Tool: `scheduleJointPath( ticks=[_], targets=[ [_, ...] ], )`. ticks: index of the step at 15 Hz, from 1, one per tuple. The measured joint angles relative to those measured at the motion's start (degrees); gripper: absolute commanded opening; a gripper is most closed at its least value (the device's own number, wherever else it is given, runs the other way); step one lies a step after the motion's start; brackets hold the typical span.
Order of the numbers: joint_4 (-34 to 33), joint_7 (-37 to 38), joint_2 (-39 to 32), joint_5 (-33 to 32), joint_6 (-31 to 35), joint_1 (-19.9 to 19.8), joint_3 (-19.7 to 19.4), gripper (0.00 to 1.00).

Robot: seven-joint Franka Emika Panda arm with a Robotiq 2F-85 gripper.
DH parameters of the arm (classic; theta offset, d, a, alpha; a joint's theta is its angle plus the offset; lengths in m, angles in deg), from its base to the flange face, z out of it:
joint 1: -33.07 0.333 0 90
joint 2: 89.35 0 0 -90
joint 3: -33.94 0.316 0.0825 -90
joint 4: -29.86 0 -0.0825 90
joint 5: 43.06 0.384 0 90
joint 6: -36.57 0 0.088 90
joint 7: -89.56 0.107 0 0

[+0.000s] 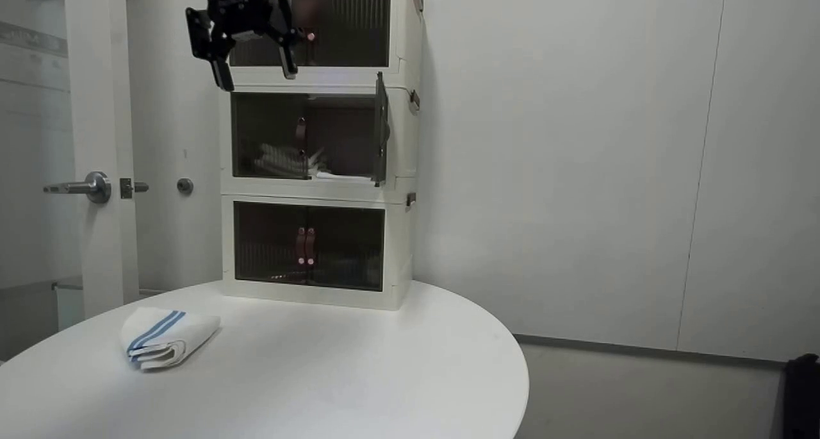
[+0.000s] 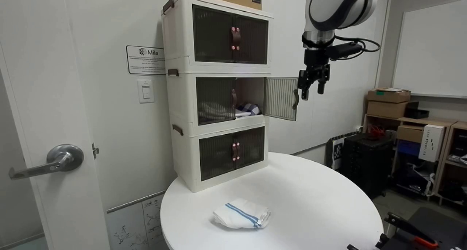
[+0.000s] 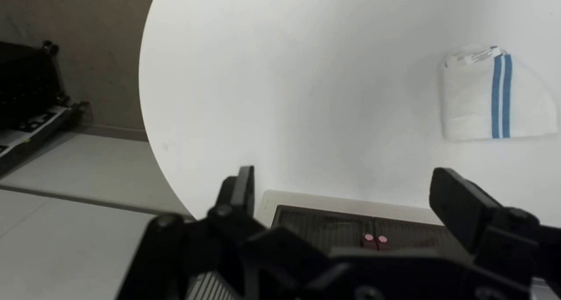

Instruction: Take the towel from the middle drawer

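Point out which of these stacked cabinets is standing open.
The middle cabinet: its right-hand door, as seen from the front, is swung outward, whereas the top cabinet and the bottom cabinet are fully closed.

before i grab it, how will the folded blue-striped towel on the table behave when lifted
The folded towel will probably sag and open out, as its stacked soft layers show at one edge. It looks like cloth, so likely light. Lying flat on the table, it should hardly roll.
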Motion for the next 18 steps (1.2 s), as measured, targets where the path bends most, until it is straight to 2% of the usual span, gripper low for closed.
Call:
scheduleJointPath(
  ticks=[10,18],
  targets=[
    [-8.81,-2.01,-11.13,0.03,9.77,0.54,0.17,1.0],
    [-9.91,-2.32,-12.11,0.03,10.21,0.69,0.26,1.0]
  ],
)
